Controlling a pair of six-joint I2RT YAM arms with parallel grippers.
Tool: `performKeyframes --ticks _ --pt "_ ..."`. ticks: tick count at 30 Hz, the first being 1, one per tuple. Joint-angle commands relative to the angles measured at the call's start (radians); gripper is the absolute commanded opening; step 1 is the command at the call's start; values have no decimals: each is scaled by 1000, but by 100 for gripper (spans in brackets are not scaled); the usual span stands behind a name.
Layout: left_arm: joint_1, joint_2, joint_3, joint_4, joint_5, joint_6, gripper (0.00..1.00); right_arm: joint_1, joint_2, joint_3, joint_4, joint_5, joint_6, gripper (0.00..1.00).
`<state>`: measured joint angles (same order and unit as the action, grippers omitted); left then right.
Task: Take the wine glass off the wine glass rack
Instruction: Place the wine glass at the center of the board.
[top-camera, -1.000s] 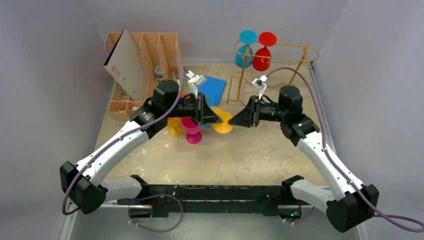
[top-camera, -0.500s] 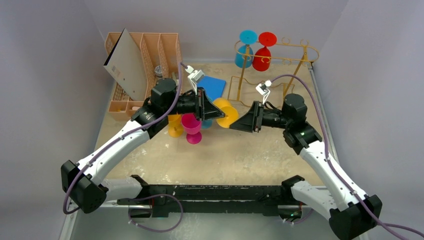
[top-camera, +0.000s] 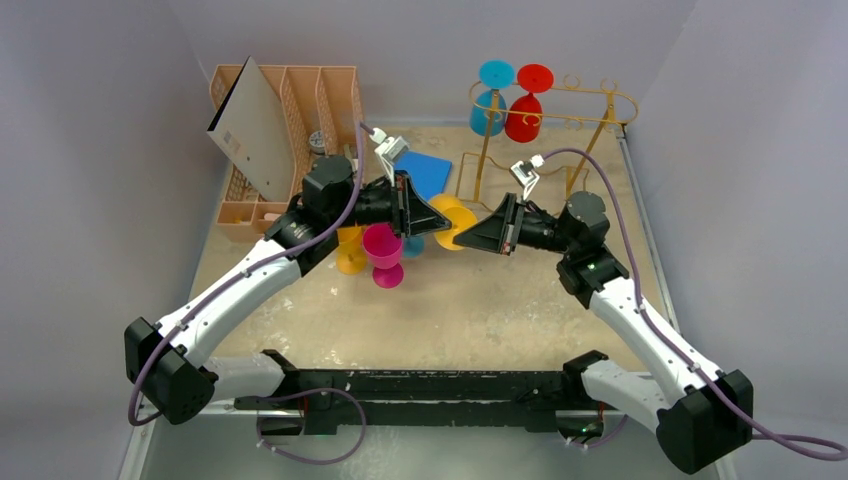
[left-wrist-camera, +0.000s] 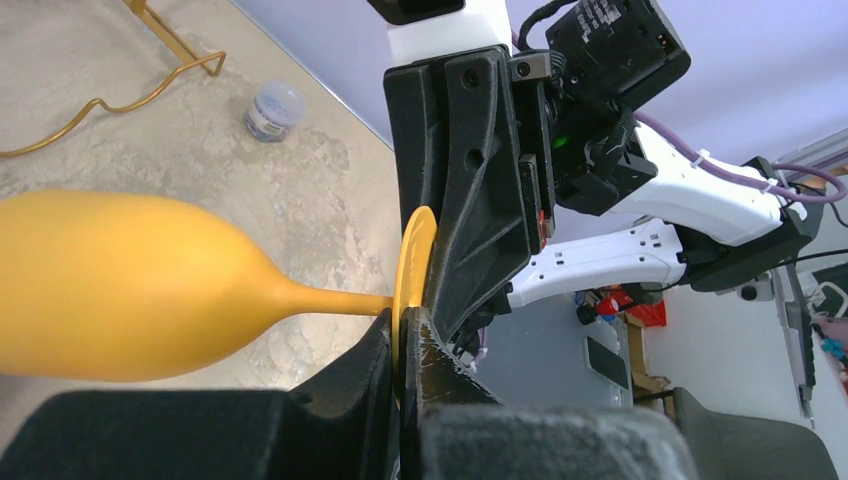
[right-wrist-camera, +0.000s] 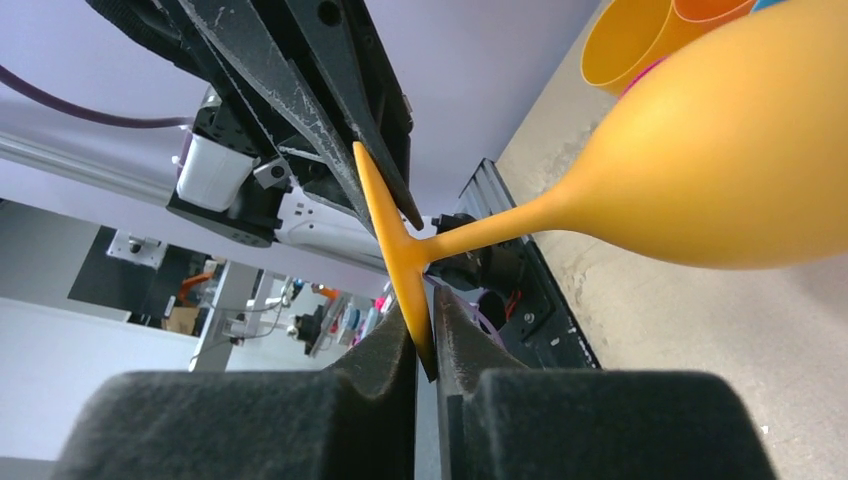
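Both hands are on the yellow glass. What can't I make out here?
Top view: the stem of the yellow wine glass, hidden beneath its foot.
Left wrist: its bowl rim, cut by the left edge.
Right wrist: same rim, cut by the right edge.
Wrist views: top of the wine glass rack, out of frame.

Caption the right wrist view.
Right gripper and left gripper both pinch the orange-yellow plastic wine glass by its foot.

The wine glass rack (top-camera: 608, 115) stands at the worktop's (top-camera: 480, 310) back right, with two glasses (top-camera: 522, 118) hanging at its left end. A file organizer (top-camera: 335, 95) sits back left. Mid-worktop, a wine glass (top-camera: 455, 222) is held upside down between the left fingers (left-wrist-camera: 360, 370) and right fingers (right-wrist-camera: 470, 350). More glasses (top-camera: 383, 250) stand left of it.
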<state>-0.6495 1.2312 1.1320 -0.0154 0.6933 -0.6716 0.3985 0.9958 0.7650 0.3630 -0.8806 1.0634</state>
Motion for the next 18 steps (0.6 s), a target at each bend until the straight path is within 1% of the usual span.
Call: performKeyframes --ticks 1,5,9,11,12,15,18 --pt "-15 -14 -2 55 17 -9 0 1 1 -12 103 34 42 6" --pt "-16 -24 -6 51 1 -11 0 1 -8 -12 82 39 21 0" --pt "-15 -33 -5 41 1 -8 0 1 -13 -18 105 50 19 0" --pt "-15 -31 6 27 24 5 0 0 -13 -22 126 54 19 0" --pt "-15 -27 21 -16 33 21 2 0 -13 -22 141 49 19 0" --pt "-15 -8 78 -119 46 74 16 1 -21 -25 195 31 9 0" --pt "-15 0 97 -138 51 80 25 1 -43 -25 188 26 -44 0"
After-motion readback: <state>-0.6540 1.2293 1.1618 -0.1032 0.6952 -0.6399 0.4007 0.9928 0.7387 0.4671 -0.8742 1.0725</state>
